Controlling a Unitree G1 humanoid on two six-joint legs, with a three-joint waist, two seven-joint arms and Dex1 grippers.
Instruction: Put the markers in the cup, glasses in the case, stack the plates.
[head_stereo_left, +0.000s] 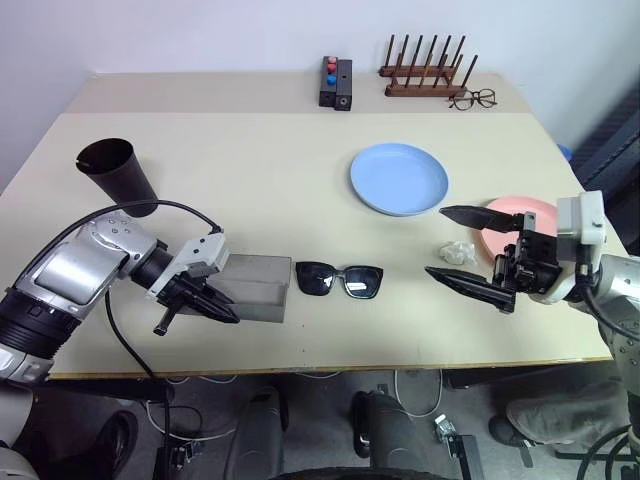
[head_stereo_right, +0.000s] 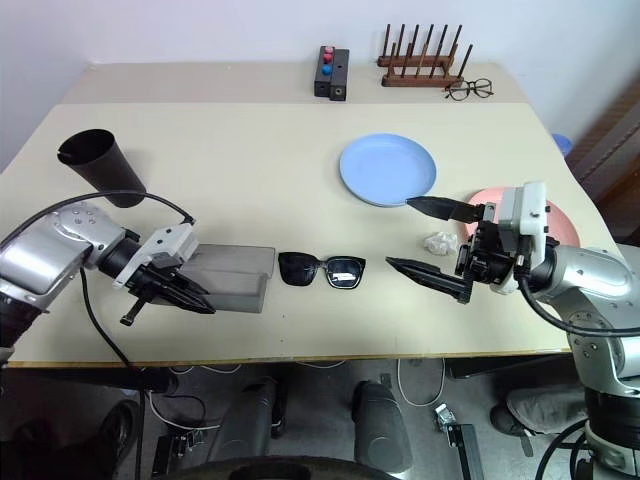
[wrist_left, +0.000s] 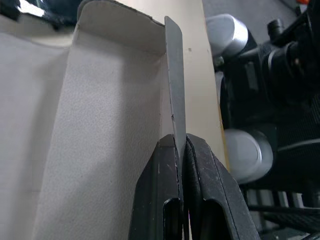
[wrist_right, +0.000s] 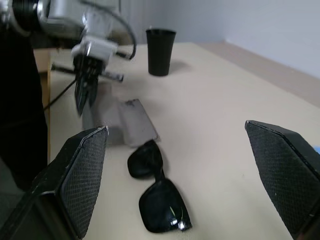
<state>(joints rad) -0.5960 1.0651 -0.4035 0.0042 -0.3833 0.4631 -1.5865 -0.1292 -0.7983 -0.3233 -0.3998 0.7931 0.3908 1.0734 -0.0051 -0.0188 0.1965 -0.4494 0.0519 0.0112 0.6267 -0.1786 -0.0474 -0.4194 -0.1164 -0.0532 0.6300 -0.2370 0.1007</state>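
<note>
Your left gripper pinches the case's flap edge, a grip the left wrist view makes plain. Your right gripper gapes wide, holding nothing; its wrist view faces the glasses just beside the case.

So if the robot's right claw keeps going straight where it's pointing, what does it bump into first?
Probably the sunglasses. The open right gripper points across the table toward them, with the grey case beyond; it may pass just above, since height is unclear.
</note>
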